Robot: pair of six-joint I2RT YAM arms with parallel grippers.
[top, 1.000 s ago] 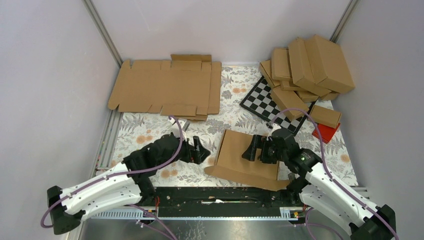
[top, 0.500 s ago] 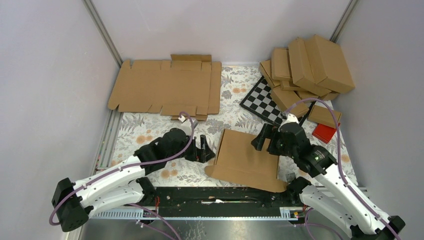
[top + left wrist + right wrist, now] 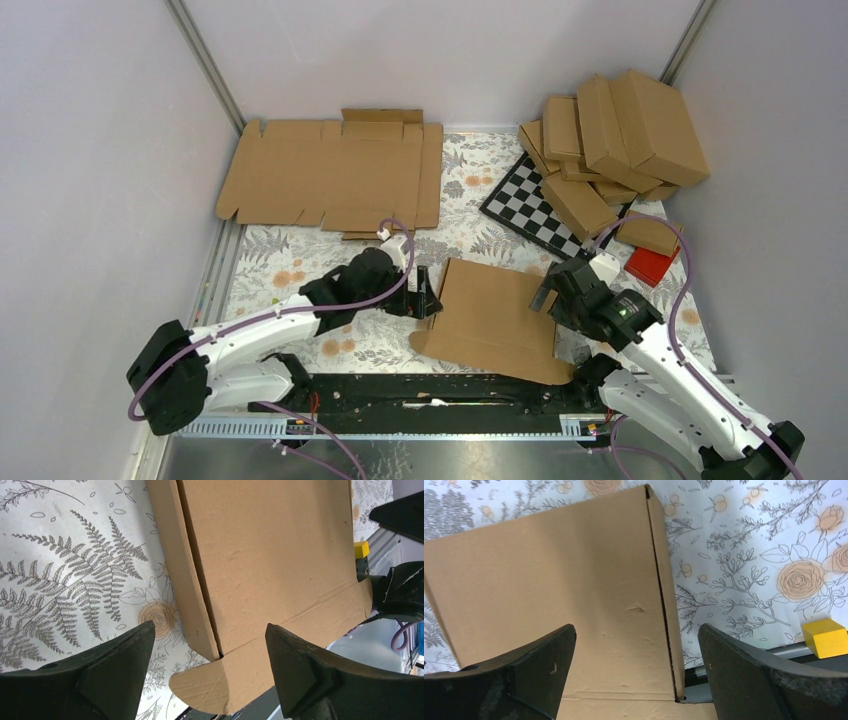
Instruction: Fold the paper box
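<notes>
The paper box (image 3: 495, 318) lies near the front edge as a closed, shallow brown carton, with a flap sticking out toward the arms. My left gripper (image 3: 425, 295) stands open at its left side. In the left wrist view the gripper (image 3: 210, 635) straddles the left side wall of the box (image 3: 270, 555) and its rounded tab (image 3: 220, 685), touching neither. My right gripper (image 3: 548, 298) is open at the box's right edge. Seen from the right wrist, the gripper (image 3: 636, 635) spans that edge of the box (image 3: 549, 580) and holds nothing.
Flat cardboard blanks (image 3: 335, 175) lie at the back left. A pile of folded boxes (image 3: 620, 130) sits at the back right, over a checkered board (image 3: 530, 205). A red block (image 3: 650, 265) lies right of my right arm. A yellow block (image 3: 824, 637) sits by the front rail.
My left gripper has moved right, up to the box's left side. My right gripper has pulled back from over the box top to its right edge. The box has not moved.
</notes>
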